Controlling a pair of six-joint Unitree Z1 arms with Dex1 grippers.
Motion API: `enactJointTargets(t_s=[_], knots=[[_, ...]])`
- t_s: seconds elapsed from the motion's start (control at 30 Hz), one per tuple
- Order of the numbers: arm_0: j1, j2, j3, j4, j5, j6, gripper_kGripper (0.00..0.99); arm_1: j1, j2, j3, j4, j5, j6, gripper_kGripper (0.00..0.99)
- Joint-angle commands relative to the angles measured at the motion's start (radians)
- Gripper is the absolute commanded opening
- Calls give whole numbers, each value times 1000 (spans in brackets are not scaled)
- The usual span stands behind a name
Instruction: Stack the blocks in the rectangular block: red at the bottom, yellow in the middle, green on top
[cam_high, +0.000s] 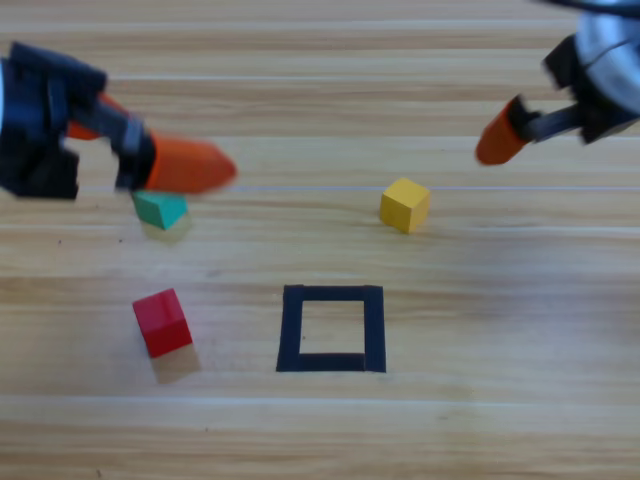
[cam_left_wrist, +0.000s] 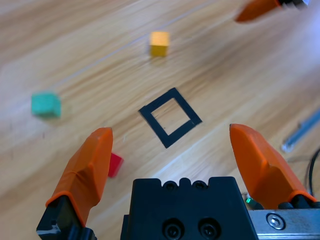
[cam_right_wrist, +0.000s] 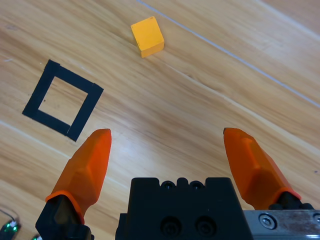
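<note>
The red cube (cam_high: 162, 322) lies at the front left, left of the black tape rectangle (cam_high: 332, 294), which holds nothing. The teal-green cube (cam_high: 160, 208) sits behind the red one, partly under my left gripper (cam_high: 168, 158), which hovers above it and is open. The yellow cube (cam_high: 405, 205) rests behind the rectangle to the right. My right gripper (cam_high: 503, 137) hangs open at the back right, above the table. The left wrist view shows green (cam_left_wrist: 46, 105), yellow (cam_left_wrist: 159, 43), the rectangle (cam_left_wrist: 153, 128) and red (cam_left_wrist: 114, 165) half hidden behind a jaw. In the right wrist view are yellow (cam_right_wrist: 147, 36) and the rectangle (cam_right_wrist: 76, 76).
All three cubes stand apart from each other on the wooden table (cam_high: 480, 330). A grey rod (cam_left_wrist: 300, 132) and a dark cable lie at the right edge of the left wrist view. The right arm's orange jaw (cam_left_wrist: 257, 9) shows at that view's top right.
</note>
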Motion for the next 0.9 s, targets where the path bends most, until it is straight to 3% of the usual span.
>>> enactJointTargets(t_s=[0.03, 0.13, 0.27, 0.43, 0.5, 0.63, 0.9], knots=[[159, 94, 11, 102, 44, -311, 990, 1, 244, -141, -6, -60, 67, 988], [213, 113, 10, 180, 44, -457, 990, -4, 310, -251, 52, -70, 139, 989], [256, 170, -1, 266, 44, -618, 990, -4, 389, -409, 178, -86, 386, 989], [260, 379, -133, 415, 35, -736, 988, -13, 499, -524, 230, -67, 643, 988], [260, 459, -183, 455, 15, -754, 988, -13, 600, -664, 327, -60, 756, 988], [262, 511, -193, 452, -28, -777, 988, -7, 867, -1116, 648, -54, 905, 989], [288, 563, -196, 439, -132, -882, 979, -7, 929, -1118, 638, -40, 988, 988]])
